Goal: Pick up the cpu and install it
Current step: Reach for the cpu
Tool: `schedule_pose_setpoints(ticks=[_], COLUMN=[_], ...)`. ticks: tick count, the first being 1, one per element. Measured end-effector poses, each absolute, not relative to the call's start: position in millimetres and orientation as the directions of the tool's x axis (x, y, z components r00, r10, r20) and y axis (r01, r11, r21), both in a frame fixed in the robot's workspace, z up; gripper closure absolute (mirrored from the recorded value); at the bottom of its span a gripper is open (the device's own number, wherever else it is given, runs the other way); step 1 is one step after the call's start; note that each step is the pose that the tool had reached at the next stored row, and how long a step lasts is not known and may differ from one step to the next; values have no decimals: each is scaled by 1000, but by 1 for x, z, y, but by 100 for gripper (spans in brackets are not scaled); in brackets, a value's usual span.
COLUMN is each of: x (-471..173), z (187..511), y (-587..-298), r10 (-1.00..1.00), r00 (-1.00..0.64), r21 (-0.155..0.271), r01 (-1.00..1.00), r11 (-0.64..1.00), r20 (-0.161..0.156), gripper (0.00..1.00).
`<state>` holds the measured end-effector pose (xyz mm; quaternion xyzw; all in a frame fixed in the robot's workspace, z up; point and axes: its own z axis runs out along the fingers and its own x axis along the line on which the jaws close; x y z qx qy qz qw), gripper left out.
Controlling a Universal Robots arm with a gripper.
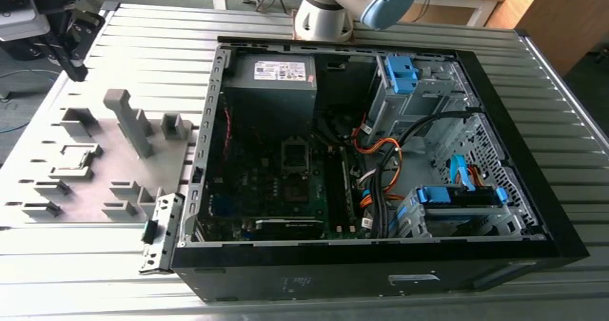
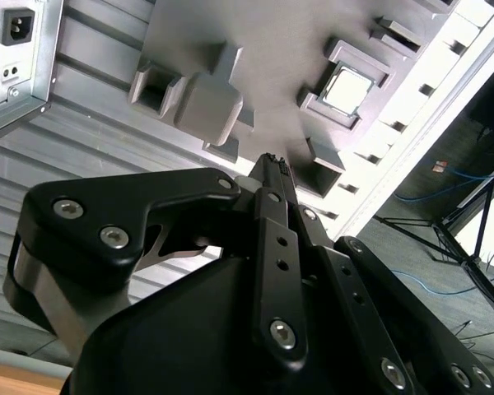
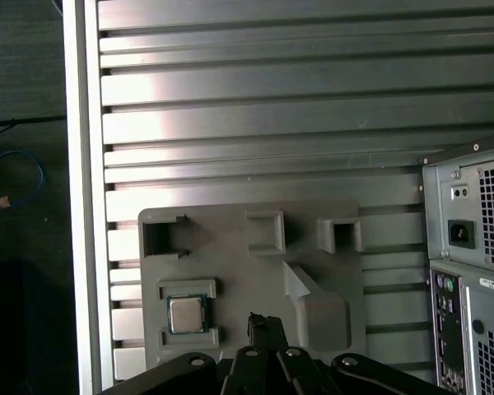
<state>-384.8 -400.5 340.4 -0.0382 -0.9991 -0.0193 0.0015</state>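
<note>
Claw (image 3: 262, 322) pointing down over fixture (image 3: 230, 263), near cpu (image 3: 181, 314).

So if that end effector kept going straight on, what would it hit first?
The end effector would probably meet the bare grey fixture plate, beside the cpu; depth is unclear.

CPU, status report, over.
Gripper shut, empty, over the fixture plate. CPU lying in a nest on that plate, untouched. Nothing covering it.

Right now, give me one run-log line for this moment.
stage: pre-grasp | gripper: shut, empty, over fixture plate | cpu: in fixture nest, untouched | install: not done
</note>
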Motion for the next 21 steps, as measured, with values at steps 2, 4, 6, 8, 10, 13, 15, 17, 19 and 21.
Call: schedule_pose_setpoints(ticks=[2,4,6,8,10,13,15,17,19,21], x=[-385,-385,-385,-385,-385,-386,-386,-386,-386,-387], z=[340,340,340,340,340,340,339,338,336,335], y=[-401,-401,-401,-402,-404,-407,-409,-411,-412,-414], r10=[76,76,76,76,76,76,76,76,76,76], r00=[-997,-997,-997,-997,-997,-997,-997,-997,-997,-997], r21=[39,39,39,39,39,39,39,39,39,39], r01=[76,76,76,76,76,76,76,76,76,76], r11=[996,996,996,996,996,996,996,996,996,996], r20=[4,4,4,4,4,4,4,4,4,4], gripper=[89,89,89,89,89,89,89,89,89,89])
